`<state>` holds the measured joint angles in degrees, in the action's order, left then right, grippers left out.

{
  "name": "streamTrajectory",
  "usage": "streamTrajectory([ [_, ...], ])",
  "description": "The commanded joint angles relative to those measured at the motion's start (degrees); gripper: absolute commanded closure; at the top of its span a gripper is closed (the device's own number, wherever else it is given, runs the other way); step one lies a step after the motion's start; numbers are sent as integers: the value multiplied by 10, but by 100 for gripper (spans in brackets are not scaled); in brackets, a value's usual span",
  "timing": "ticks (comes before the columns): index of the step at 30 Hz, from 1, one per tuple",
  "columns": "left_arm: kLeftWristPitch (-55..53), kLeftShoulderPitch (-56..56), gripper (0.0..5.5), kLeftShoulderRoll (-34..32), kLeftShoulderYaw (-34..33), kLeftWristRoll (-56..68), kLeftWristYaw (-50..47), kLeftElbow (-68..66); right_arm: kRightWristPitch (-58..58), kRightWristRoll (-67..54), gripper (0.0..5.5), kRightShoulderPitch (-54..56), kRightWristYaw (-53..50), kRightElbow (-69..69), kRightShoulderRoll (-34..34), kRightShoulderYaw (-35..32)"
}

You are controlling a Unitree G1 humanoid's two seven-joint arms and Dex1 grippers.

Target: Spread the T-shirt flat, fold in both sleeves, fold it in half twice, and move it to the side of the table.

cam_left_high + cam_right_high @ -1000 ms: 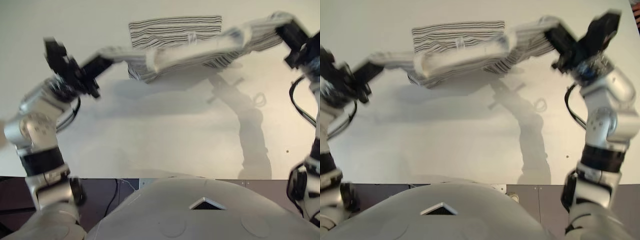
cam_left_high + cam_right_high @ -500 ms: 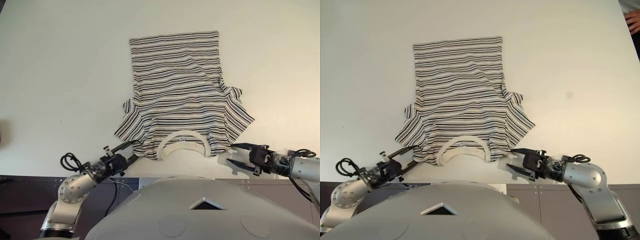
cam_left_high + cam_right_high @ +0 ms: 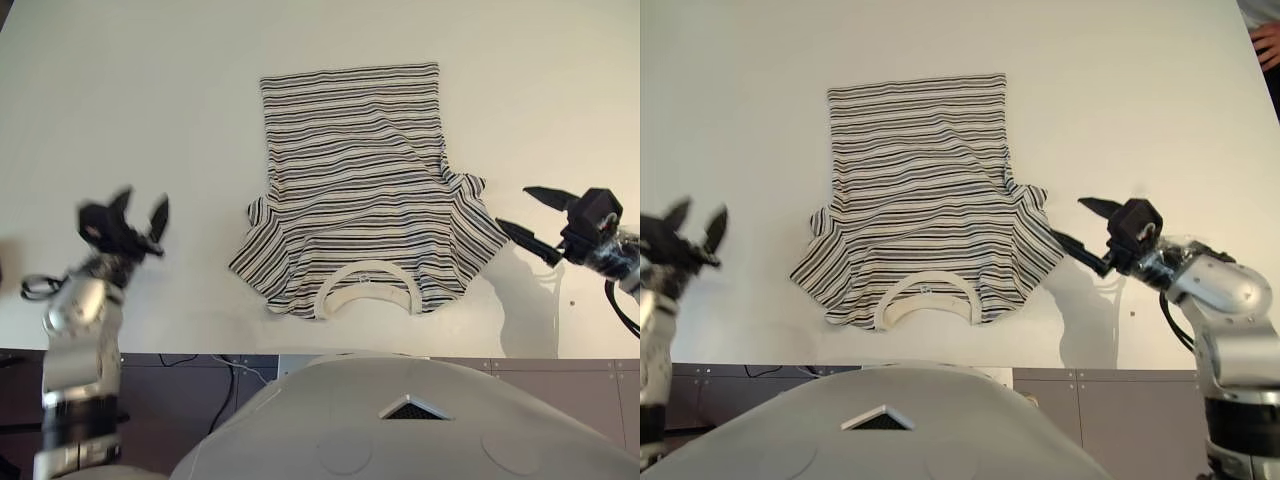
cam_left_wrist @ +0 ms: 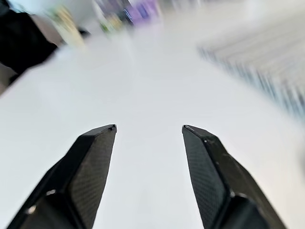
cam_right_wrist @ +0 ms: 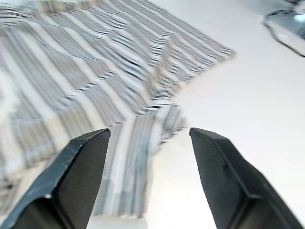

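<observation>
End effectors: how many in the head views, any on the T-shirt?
2. The left end effector, open, over bare table left of the T-shirt; right end effector, open, beside its right edge. Neither holds it.

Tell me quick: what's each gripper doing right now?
Left gripper: open, empty, over the table left of the T-shirt.
Right gripper: open, empty, just right of the T-shirt.

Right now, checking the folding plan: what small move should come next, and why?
Probably bring the right gripper onto the right sleeve and pinch its edge to fold it in. The T-shirt lies mostly flat with both sleeves sticking out, and that open gripper hovers just beside the sleeve.
</observation>
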<state>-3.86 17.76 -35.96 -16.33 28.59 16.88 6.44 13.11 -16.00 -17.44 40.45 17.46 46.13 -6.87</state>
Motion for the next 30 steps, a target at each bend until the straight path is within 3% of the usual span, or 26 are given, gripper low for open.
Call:
streamTrajectory([
  [1, -33, -6, 294, 3, 189, -137, 49, 104, 11, 101, 243, 111, -77, -76, -67, 85],
  [5, -43, 34, 294, -20, 225, -202, 82, 95, 28, 118, 243, 152, -116, -87, -115, 94],
  [9, -33, 19, 294, -44, 239, -284, 85, 32, 16, 201, 243, 138, -129, -141, -103, 149],
  [18, 22, -36, 294, 1, 249, -337, 65, -51, 1, 273, 243, 153, -136, -224, -99, 190],
  [21, 26, -18, 294, -2, 237, -336, 67, -38, 2, 258, 243, 138, -122, -189, -92, 180],
  [27, 19, 22, 294, 0, 188, -331, 46, 7, -1, 194, 243, 113, -124, -78, -103, 96],
  [30, -26, -5, 294, 15, 157, -275, 64, 65, 40, 108, 243, 207, -127, -38, -161, 60],
])
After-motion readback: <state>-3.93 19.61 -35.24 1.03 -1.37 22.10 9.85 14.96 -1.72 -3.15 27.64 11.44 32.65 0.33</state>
